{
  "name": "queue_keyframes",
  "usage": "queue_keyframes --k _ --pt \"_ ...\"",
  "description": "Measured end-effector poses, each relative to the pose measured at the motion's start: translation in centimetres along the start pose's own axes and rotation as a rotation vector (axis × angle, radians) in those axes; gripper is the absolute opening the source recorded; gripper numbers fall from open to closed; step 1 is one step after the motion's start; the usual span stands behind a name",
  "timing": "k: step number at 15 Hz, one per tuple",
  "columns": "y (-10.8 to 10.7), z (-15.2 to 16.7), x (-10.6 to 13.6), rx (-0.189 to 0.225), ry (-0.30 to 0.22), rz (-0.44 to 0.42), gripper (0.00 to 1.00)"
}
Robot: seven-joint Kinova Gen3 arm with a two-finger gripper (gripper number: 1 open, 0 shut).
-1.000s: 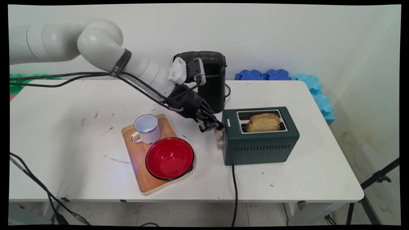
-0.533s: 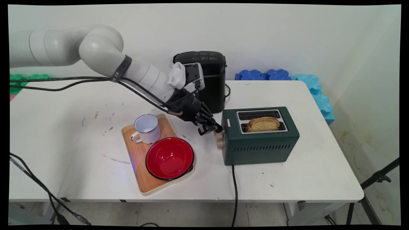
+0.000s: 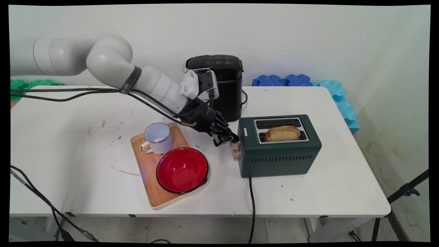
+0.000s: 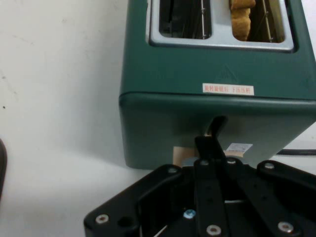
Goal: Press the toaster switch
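A dark green two-slot toaster [image 3: 279, 154] stands at the table's middle right. A slice of toast [image 3: 283, 133] sits low in its nearer slot; the far slot is empty. My gripper [image 3: 228, 139] is shut and rests its fingertips on the beige lever [image 3: 235, 146] at the toaster's left end, above a beige knob [image 3: 236, 155]. In the hand view the joined fingers [image 4: 210, 148] cover the lever slot of the toaster [image 4: 197, 64], a beige piece of the lever [image 4: 183, 156] shows beside them, and the toast [image 4: 242, 24] is in the right slot.
A black coffee machine [image 3: 223, 85] stands right behind my wrist. Left of the gripper lies a wooden tray [image 3: 154, 197] with a white enamel mug [image 3: 157, 138] and a red bowl [image 3: 182, 169]. The toaster's black cord [image 3: 252, 206] runs off the front edge. Blue foam mats [image 3: 308, 82] line the back right.
The gripper has gone down a little with the lever under it, and the toast has sunk lower into its slot. The arm's elbow has dropped slightly.
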Motion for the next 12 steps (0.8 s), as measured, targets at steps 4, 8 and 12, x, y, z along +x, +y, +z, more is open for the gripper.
queue_keyframes --k 4,8,12 --pt "0.0 0.4 -0.7 0.003 0.006 -0.008 0.0" --pt "-0.1 0.7 -1.1 0.007 0.015 -0.014 0.0" --pt "-0.1 0.9 -1.4 0.01 0.022 -0.017 0.0"
